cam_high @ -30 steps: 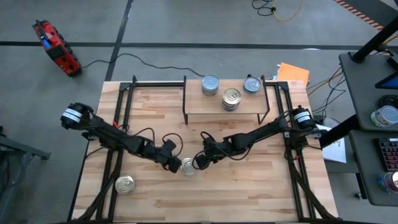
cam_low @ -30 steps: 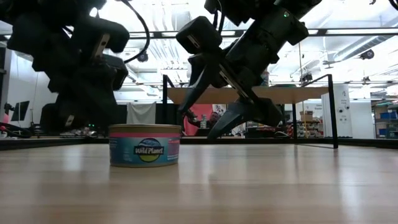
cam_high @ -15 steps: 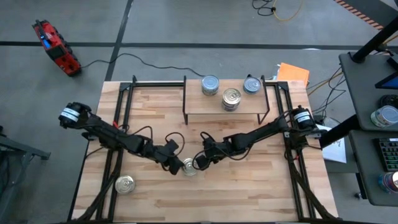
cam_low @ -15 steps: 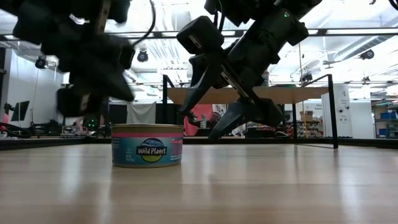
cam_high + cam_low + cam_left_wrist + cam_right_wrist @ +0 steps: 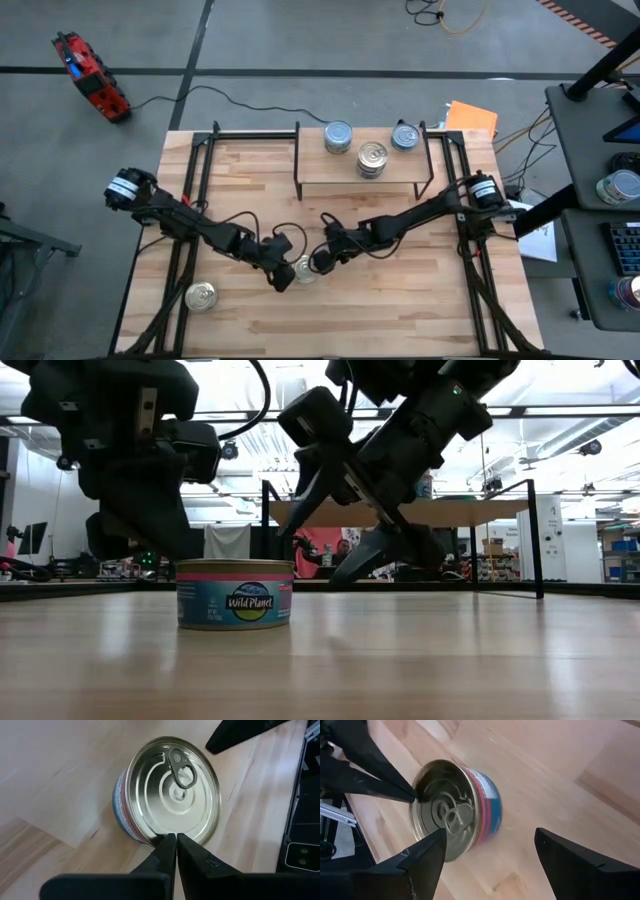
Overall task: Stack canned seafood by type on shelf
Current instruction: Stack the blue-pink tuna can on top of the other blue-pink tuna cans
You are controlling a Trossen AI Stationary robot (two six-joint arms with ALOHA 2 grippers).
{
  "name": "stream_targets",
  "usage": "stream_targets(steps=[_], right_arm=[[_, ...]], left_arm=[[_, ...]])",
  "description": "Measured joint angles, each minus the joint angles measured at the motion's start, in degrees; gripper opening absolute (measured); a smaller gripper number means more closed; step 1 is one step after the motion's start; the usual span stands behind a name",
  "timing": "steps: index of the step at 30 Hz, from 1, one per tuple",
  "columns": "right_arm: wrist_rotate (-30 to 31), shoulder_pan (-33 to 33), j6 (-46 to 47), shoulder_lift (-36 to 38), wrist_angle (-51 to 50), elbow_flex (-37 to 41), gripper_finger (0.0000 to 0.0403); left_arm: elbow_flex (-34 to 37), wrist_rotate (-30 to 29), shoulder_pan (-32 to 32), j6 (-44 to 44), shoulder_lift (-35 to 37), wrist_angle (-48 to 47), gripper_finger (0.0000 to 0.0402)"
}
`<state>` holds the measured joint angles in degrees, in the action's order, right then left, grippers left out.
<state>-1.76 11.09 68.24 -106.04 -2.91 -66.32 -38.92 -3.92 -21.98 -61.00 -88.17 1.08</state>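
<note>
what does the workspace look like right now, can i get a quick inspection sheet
surface: butcher-block table, bare wood around the work area.
job's things: three tins on the shelf; centre tin upright between both grippers; spare tin near the table's front left corner.
clutter: nothing seen on the table.
grippers: left gripper shut, its tips at the centre tin's rim; right gripper open, fingers beside the same tin, not closed on it.
cables: dark leads loop along both arms; black floor cable runs behind the table.
surroundings: red device on the floor, orange sheet beyond the shelf, desk with keyboard on the right.
</note>
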Motion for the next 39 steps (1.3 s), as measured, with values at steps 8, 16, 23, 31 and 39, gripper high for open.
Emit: stream_targets(steps=[8, 16, 23, 31, 39], right_arm=[[-0.2, 0.0, -0.8, -1.5, 3.9, 0.0, 0.0308], [-0.2, 0.0, -2.3, -1.4, 5.8, 0.0, 0.032], [-0.2, 0.0, -5.0, -1.4, 6.9, 0.0, 0.0311], [-1.4, 0.0, -4.7, -3.0, 10.8, 0.0, 0.0313], [-3.2, 0.0, -5.4, -5.5, 17.3, 0.0, 0.0308]], left_arm=[[0.5, -1.4, -1.4, -0.9, -0.5, 0.5, 0.0001], [1.1, -2.5, -2.2, -2.0, -0.7, 1.3, 0.0001], [1.2, -2.6, -2.2, -2.0, -0.7, 1.7, 0.0001], [1.2, -2.9, -2.2, -1.9, -0.8, 2.2, 0.0001], [1.2, -3.0, -2.2, -1.9, -0.8, 2.5, 0.0001]])
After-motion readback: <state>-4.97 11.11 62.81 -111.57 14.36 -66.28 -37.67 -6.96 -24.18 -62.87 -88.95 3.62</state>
